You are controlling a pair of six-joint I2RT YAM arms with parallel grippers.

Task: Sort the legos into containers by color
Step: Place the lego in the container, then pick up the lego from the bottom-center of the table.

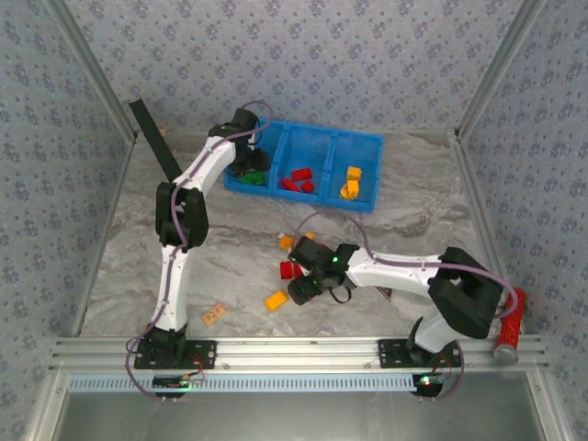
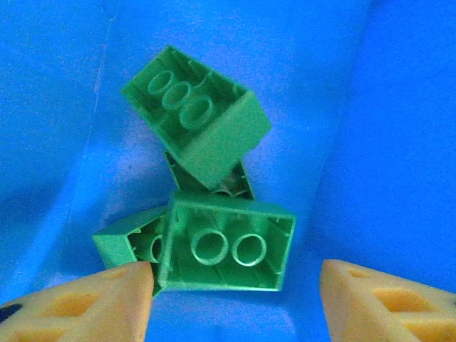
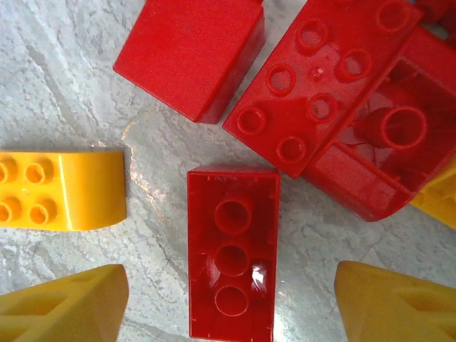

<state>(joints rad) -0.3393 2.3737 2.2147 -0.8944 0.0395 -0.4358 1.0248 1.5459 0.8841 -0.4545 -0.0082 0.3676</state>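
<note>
A heap of green bricks (image 2: 214,178) lies on the floor of a blue bin compartment (image 2: 399,142), between its side walls. The top brick (image 2: 196,114) is tilted with its hollow underside showing. The front brick (image 2: 226,246) also lies underside up, and a side brick (image 2: 128,242) pokes out at its left. The left gripper (image 2: 235,310) hangs over them, its orange fingertips (image 2: 85,310) spread wide apart on either side of the front brick.

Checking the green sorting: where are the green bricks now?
In the top view, the green bricks lie in the blue bin's left compartment, under the left tool, beside the red bricks in the middle one.
</note>
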